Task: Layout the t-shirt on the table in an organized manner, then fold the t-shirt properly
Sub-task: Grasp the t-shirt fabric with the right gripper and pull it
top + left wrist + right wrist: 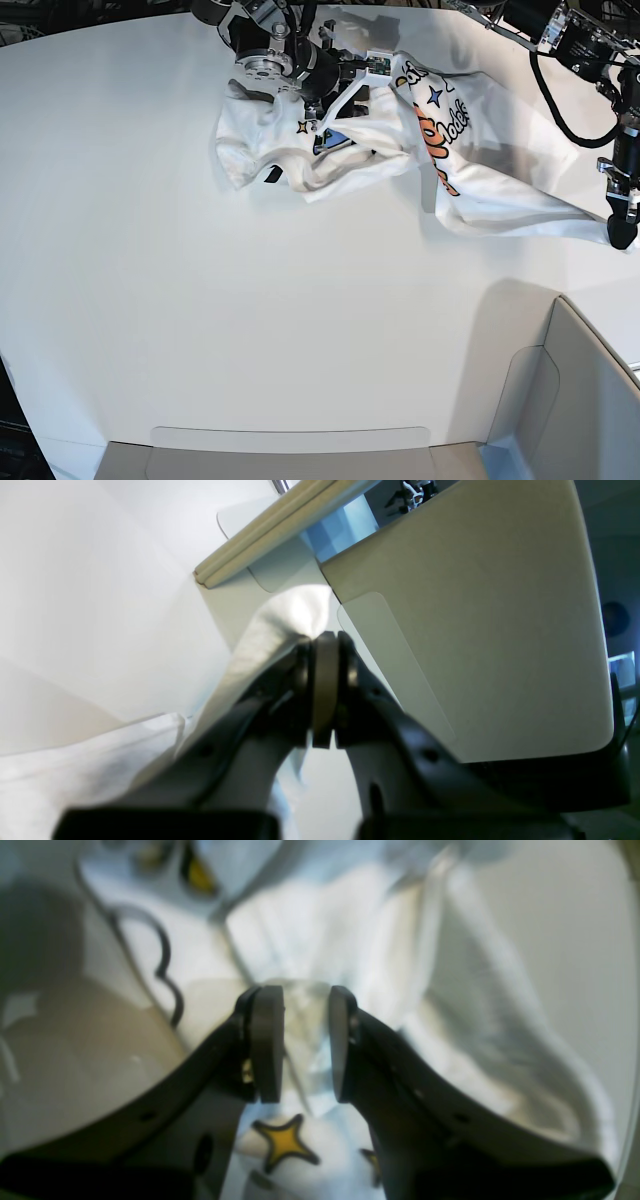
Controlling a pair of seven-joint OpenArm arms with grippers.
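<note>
The white printed t-shirt lies crumpled at the far middle of the table, with one part pulled out in a long strip to the right. At the end of that strip, my left gripper is shut on a pinch of the white cloth, which bunches at the fingertips of the left gripper. My right gripper is above the crumpled heap, its pads part open over a raised fold of t-shirt near a yellow star print. In the base view the right gripper sits over the heap's left part.
A grey-white bin wall stands at the near right corner, close under the left arm, and fills the right of the left wrist view as the bin wall. A low grey panel runs along the near edge. Black cables hang at the far right.
</note>
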